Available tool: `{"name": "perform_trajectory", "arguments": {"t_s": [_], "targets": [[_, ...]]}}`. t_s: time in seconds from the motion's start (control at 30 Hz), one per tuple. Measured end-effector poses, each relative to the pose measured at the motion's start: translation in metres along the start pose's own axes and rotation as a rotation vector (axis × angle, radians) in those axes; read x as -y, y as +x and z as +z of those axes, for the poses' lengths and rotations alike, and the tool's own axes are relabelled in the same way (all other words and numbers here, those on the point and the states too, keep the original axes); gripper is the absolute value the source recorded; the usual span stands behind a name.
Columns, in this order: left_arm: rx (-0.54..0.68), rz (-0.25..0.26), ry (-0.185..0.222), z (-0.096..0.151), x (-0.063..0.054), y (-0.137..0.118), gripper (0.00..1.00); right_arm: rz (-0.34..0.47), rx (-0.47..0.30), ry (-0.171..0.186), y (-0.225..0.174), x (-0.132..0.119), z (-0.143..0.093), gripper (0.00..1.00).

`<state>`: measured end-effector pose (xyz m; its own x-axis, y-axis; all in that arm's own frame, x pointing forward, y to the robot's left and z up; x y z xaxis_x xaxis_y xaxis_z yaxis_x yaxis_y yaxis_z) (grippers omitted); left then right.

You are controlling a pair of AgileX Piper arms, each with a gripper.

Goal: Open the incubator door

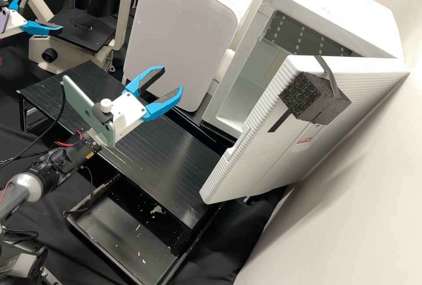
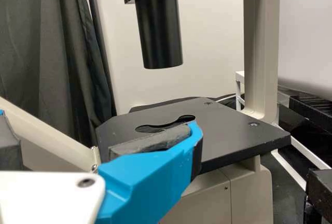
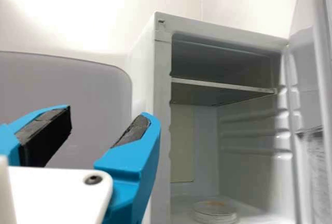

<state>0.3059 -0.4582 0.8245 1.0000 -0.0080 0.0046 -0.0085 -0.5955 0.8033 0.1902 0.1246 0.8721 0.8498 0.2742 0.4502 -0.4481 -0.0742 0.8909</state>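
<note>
Door [image 1: 272, 157] looks stiff, weighty; my right gripper [image 1: 172, 78], spread wide, should hook its nine-o'clock edge [image 1: 239, 144] in the high view.

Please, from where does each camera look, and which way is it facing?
High view: fixed off the arms, looking forward and down on microscope, incubator and its open door, with the left gripper and right gripper.
Left wrist view: on that wrist, facing the microscope; own fingers at bottom.
Right wrist view: on that wrist, facing the open incubator; own fingers at bottom.
High and right wrist views share the incubator.
</note>
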Motion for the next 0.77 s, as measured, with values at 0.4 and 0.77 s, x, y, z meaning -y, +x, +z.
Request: {"name": "perform_trajectory", "arguments": {"t_s": [0.4, 0.77], "targets": [[0.0, 0.0, 0.0, 0.0, 0.0, 0.0, 1.0, -0.002, 0.169, -0.129, 0.055, 0.026, 0.065, 1.0], [0.0, 0.0, 0.0, 0.0, 0.0, 0.0, 1.0, 0.029, 0.295, -0.147, 0.069, 0.025, 0.111, 1.0]]}}
